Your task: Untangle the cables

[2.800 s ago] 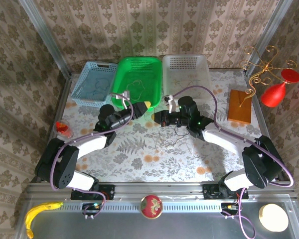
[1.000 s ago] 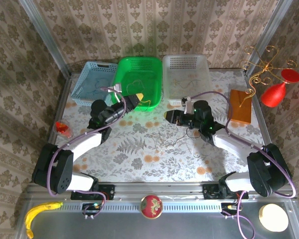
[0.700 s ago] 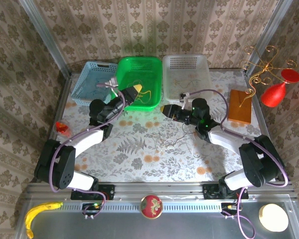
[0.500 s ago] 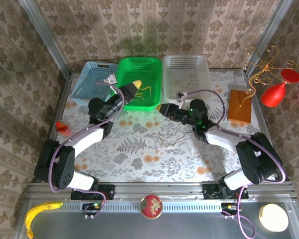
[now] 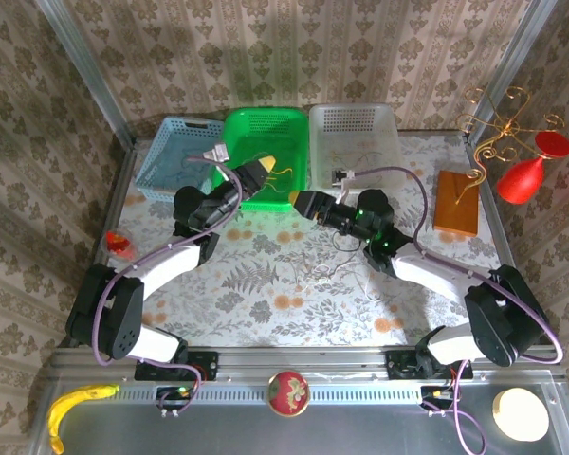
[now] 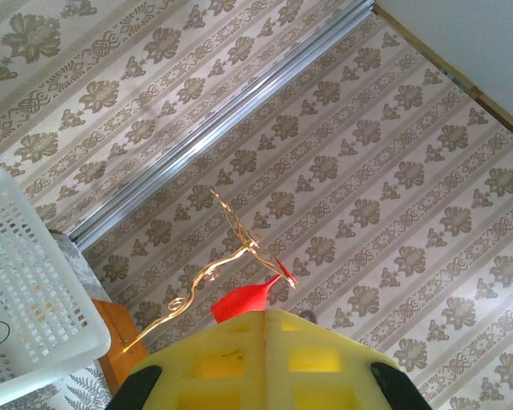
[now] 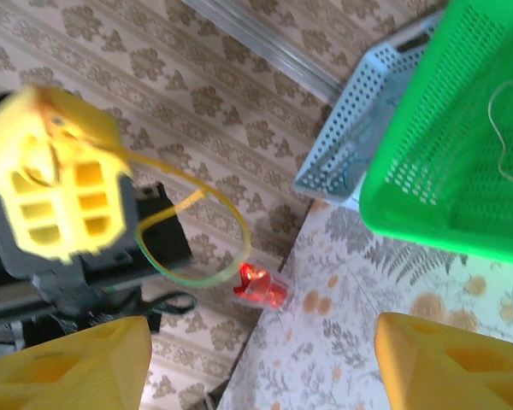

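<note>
A loose tangle of thin cables (image 5: pixel 324 271) lies on the table's middle. My left gripper (image 5: pixel 263 169) hangs over the front of the green basket (image 5: pixel 266 133), shut on a yellowish cable (image 5: pixel 282 172). In the right wrist view that cable (image 7: pixel 197 231) dangles as a loop from the left gripper's yellow fingers (image 7: pixel 56 184). In the left wrist view the left gripper (image 6: pixel 266 363) has its pads pressed together. My right gripper (image 5: pixel 303 203) is just right of the green basket's front corner, open, with nothing between its fingers (image 7: pixel 64 363). A thin whitish cable (image 7: pixel 500 128) lies in the green basket.
A blue basket (image 5: pixel 175 156) stands left of the green one and a white basket (image 5: pixel 356 142), with a thin cable inside, stands right of it. A wooden block (image 5: pixel 457 201), a gold wire stand and a red glass (image 5: pixel 526 175) are at the right. A red object (image 5: pixel 120 245) sits at the table's left edge.
My right gripper has risen and its jaws have spread wider. My left gripper has risen slightly over the green basket with the yellowish cable.
</note>
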